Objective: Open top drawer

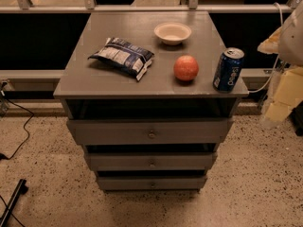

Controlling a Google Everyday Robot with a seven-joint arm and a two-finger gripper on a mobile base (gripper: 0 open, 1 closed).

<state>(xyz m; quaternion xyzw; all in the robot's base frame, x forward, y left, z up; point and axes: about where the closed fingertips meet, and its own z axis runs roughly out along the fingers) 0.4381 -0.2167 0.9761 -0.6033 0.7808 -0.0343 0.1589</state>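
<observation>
The top drawer (118, 132) is the widest grey front of three, just under the cabinet top, with a small round knob (151, 135) at its centre. A dark gap shows between its front and the top. Two narrower grey drawers (151, 162) sit below it. My gripper (278, 109) shows as pale, blurred shapes at the right edge of the camera view. It hangs beside the cabinet's right side, well apart from the knob and above the height of the top drawer.
On the cabinet top (80, 82) lie a chip bag (122, 56), a white bowl (173, 32), a red apple (186, 67) and a blue soda can (228, 69) near the right front corner. A railing (142, 7) runs behind. Cables (21, 126) lie on the floor at left.
</observation>
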